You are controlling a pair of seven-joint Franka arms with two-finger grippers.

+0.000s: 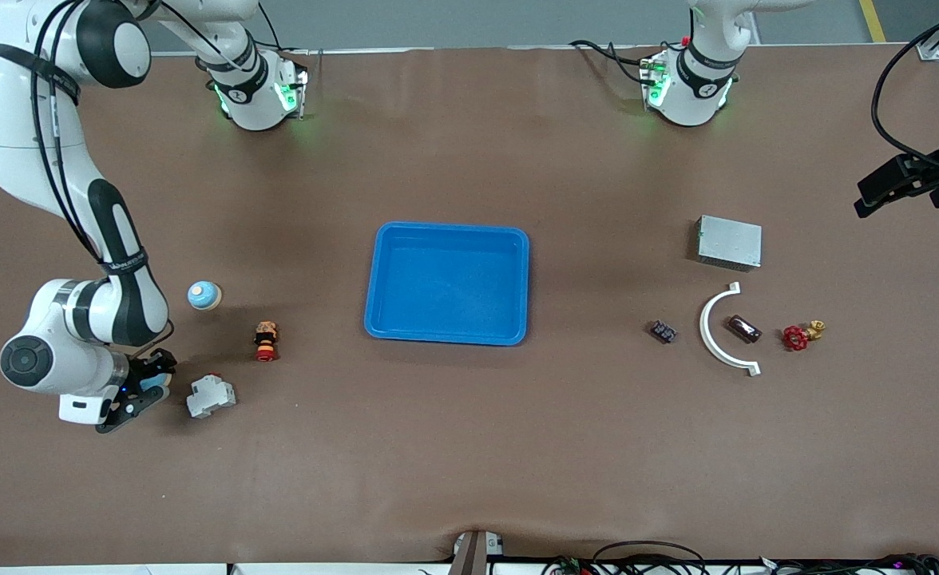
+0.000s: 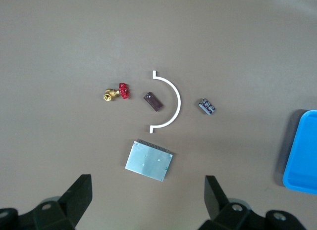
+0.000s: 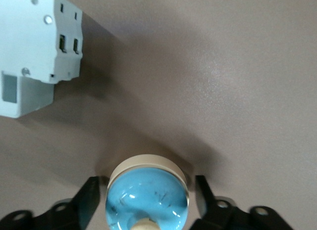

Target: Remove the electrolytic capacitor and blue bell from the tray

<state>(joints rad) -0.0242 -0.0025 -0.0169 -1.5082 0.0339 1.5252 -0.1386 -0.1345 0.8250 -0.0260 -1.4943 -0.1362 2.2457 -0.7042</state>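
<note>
A blue-domed bell (image 3: 148,198) on a cream base sits on the table between the fingers of my right gripper (image 3: 147,190), with narrow gaps at each side. From the front the right gripper (image 1: 160,380) is low at the right arm's end of the table, the bell (image 1: 150,384) showing as a blue patch in it. A dark brown cylinder that looks like the capacitor (image 1: 744,328) (image 2: 153,102) lies inside a white curved piece (image 1: 703,323). My left gripper (image 2: 148,200) (image 1: 905,188) hangs high over that end, open and holding nothing.
A blue tray (image 1: 445,228) sits mid-table. A white circuit breaker (image 1: 211,397) (image 3: 34,52) lies beside the right gripper, with a red stop button (image 1: 266,341) and another blue-domed thing (image 1: 204,295) nearby. A metal box (image 1: 729,241), a striped dark part (image 1: 663,331) and a red valve (image 1: 797,337) surround the capacitor.
</note>
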